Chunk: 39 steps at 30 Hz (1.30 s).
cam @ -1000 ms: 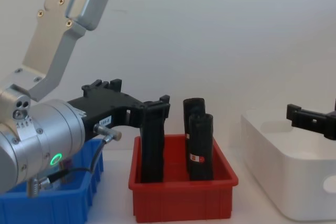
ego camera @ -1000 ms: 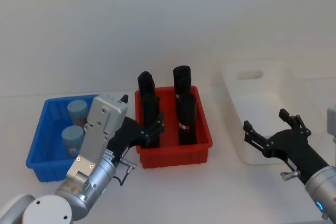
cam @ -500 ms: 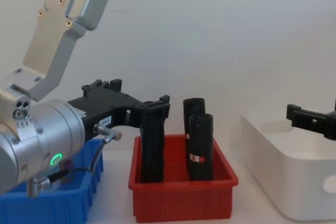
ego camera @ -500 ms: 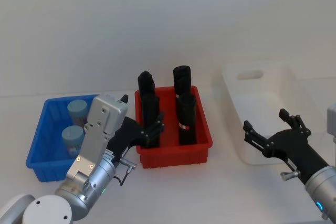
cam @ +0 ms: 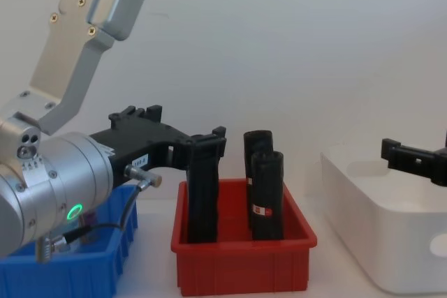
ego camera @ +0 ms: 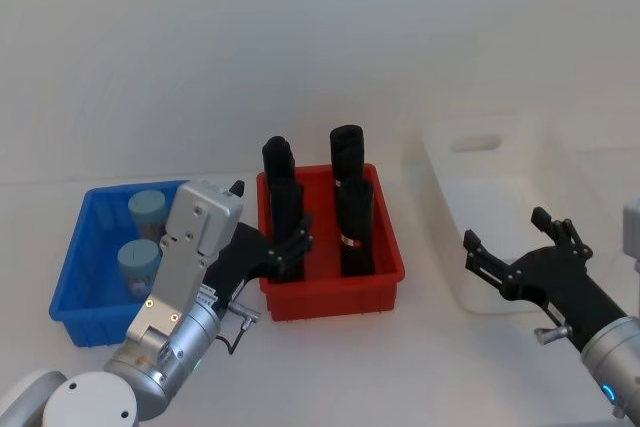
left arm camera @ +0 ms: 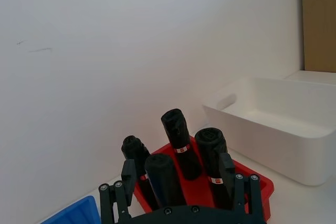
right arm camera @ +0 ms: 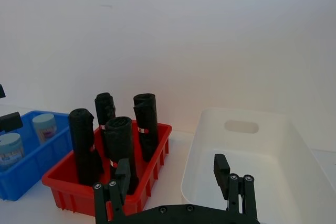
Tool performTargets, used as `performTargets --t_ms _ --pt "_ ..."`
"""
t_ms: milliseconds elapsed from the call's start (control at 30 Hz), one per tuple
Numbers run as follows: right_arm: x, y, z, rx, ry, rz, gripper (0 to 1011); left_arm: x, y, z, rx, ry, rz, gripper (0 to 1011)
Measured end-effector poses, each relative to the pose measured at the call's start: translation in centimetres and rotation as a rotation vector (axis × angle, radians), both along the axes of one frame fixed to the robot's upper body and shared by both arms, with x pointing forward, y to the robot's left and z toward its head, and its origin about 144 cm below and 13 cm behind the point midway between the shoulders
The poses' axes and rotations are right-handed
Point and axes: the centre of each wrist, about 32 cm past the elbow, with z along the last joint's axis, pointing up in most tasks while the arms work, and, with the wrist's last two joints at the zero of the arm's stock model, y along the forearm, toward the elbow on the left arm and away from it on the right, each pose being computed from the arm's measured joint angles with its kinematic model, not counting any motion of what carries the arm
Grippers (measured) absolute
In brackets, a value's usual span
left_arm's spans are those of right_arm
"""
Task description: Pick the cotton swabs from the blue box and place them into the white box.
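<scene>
Beside blue box (ego camera: 72, 272), black rolls (ego camera: 356, 209) bear labels (ego camera: 348, 240) (illegible).

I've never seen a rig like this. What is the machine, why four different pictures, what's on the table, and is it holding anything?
This is a robot with two arms, each ending in a black two-fingered gripper. One picture looks down from its head, one looks across from its chest, and two come from cameras on its wrists. On the white table stand three containers: a blue box holding two jars of cotton swabs with pale blue lids, a red bin with four upright black rolls, and a white box. The left gripper hangs between the blue box and the red bin; the right gripper hangs near the white box's front end. Both are open and hold nothing.
</scene>
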Motion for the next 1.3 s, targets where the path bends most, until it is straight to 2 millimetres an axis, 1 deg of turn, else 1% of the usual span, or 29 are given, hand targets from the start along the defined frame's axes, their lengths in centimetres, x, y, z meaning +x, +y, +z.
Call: performTargets --t_ms 800,1167,1300 --pt "0.0 0.0 0.0 0.0 0.0 0.0 1002 0.2 0.1 0.1 0.001 0.004 0.004 1004" --pt "0.0 0.0 0.0 0.0 0.0 0.0 1002 1.3 1.0 0.4 -0.008 0.039 0.035 1004" --pt "0.0 0.0 0.0 0.0 0.0 0.0 1002 2.0 1.7 0.5 -0.015 0.062 0.059 1004"
